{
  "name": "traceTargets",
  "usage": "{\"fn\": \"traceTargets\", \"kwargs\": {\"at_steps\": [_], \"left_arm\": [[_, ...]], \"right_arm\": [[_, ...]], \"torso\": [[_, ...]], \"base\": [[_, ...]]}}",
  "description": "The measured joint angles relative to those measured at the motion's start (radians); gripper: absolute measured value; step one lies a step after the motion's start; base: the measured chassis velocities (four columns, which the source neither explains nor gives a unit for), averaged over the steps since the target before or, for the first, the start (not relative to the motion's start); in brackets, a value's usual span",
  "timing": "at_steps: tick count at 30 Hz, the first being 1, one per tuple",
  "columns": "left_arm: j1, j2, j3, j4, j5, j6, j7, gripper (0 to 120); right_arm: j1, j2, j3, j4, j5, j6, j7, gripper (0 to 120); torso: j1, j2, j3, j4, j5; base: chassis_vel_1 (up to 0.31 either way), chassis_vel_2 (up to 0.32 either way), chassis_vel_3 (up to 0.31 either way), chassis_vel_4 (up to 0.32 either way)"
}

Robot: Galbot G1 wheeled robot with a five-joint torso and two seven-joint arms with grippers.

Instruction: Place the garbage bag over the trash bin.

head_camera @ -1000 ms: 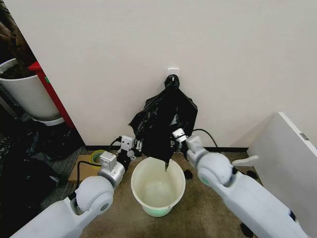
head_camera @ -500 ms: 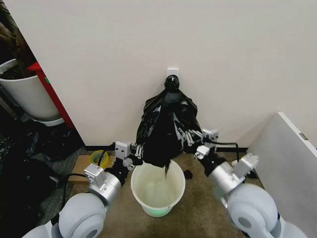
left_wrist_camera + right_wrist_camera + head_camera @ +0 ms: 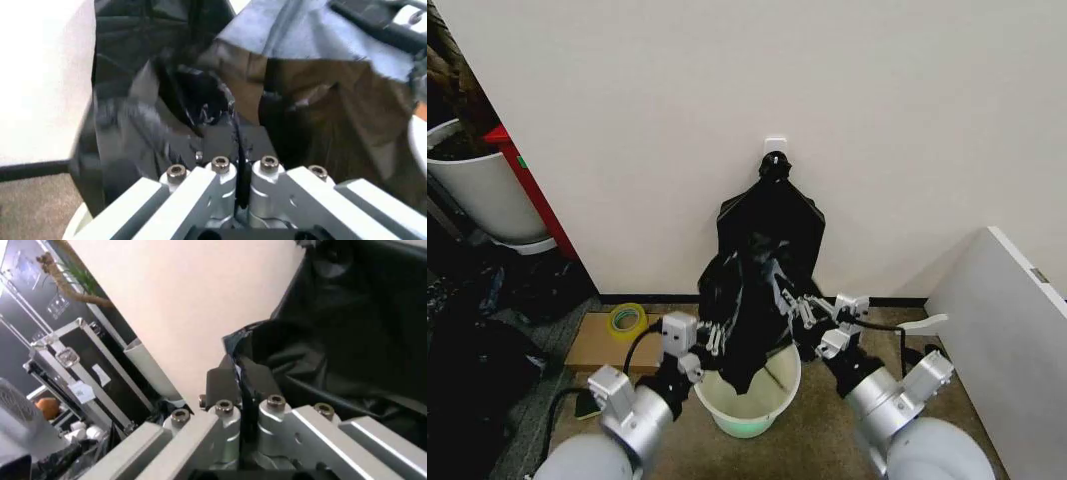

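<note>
Both claws, left claw (image 3: pixel 710 338) and right claw (image 3: pixel 799 312), are clenched on the garbage bag (image 3: pixel 762 275), which they hold above the trash bin (image 3: pixel 745 400) on the floor. Its lower tip dips into the bin, but the mouth is not yet over the rim.

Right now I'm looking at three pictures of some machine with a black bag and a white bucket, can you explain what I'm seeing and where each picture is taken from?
This is a wheeled robot with two arms. The wide picture comes from a camera on its head, looking down at the floor by a wall. The other two come from cameras on its wrists, so they show each pincer up close. The left pincer and the right pincer are each shut on a side of the garbage bag, a crinkled black plastic bag, holding it above the trash bin, a round white bucket on the carpet. Another black bag hangs from a hook on the wall. A roll of yellow tape lies on a cardboard box nearby.
</note>
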Motion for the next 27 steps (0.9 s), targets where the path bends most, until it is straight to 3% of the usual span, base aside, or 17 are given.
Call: {"fn": "traceTargets", "kwargs": {"at_steps": [10,17,27], "left_arm": [[-0.025,-0.006,-0.065,0.001,0.016,-0.041,0.005,0],[-0.048,0.021,-0.156,0.003,-0.030,-0.049,0.002,0],[-0.041,0.032,-0.172,0.004,-0.045,-0.051,0.001,0]], "right_arm": [[-0.004,0.079,-0.046,-0.085,0.032,0.050,-0.010,0],[0.027,0.125,-0.054,-0.063,0.150,0.067,-0.020,0],[-0.018,0.176,-0.075,-0.141,0.186,0.108,0.008,0]], "torso": [[0.000,0.000,0.000,-0.0001,-0.0001],[0.000,0.000,0.000,-0.0001,-0.0001],[0.000,0.000,0.000,-0.0004,-0.0001]], "base": [[0.000,0.000,0.000,0.000],[0.000,0.000,0.000,0.000],[0.000,0.000,0.000,0.000]]}}
